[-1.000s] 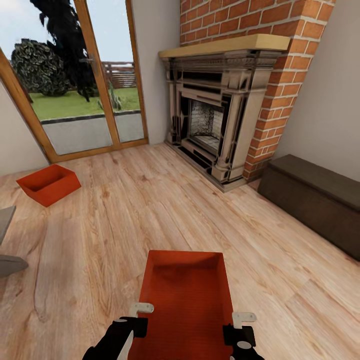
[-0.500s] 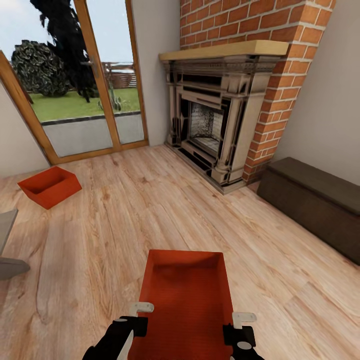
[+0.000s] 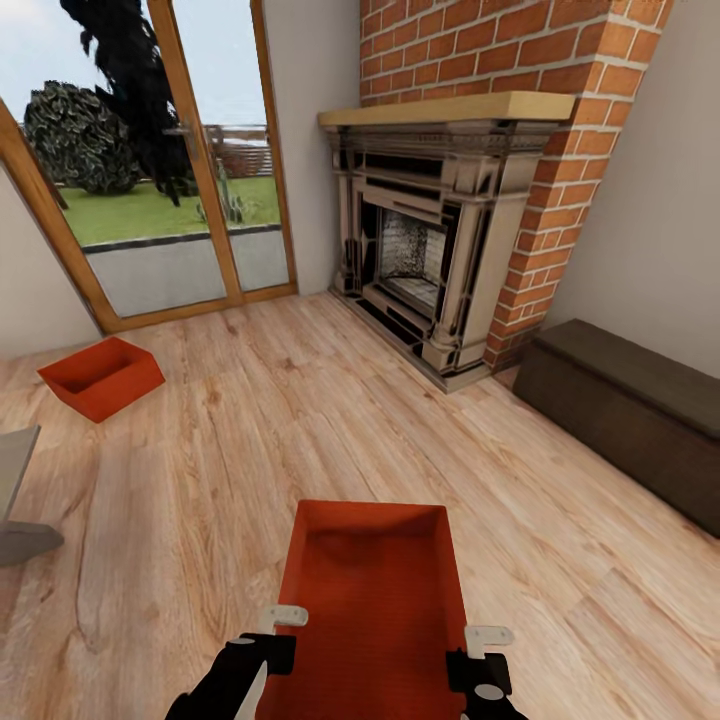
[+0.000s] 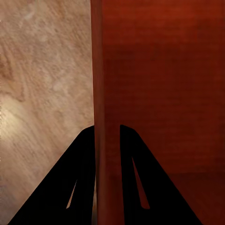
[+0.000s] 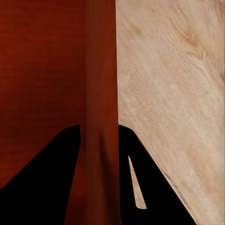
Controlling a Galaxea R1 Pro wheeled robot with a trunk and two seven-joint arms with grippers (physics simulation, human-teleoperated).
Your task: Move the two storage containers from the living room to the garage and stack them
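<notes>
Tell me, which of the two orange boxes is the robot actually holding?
The near container, right in front of the robot: the left gripper and right gripper each have jaws clamped over one of its side walls. The far container sits untouched by the glass doors.

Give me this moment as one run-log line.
room: living room | left gripper: shut on held container wall | right gripper: shut on opposite wall | second container: on wood floor near glass doors

Open wood floor point(image 3: 300, 430) ahead (bench point(image 3: 630, 400) right)
</notes>
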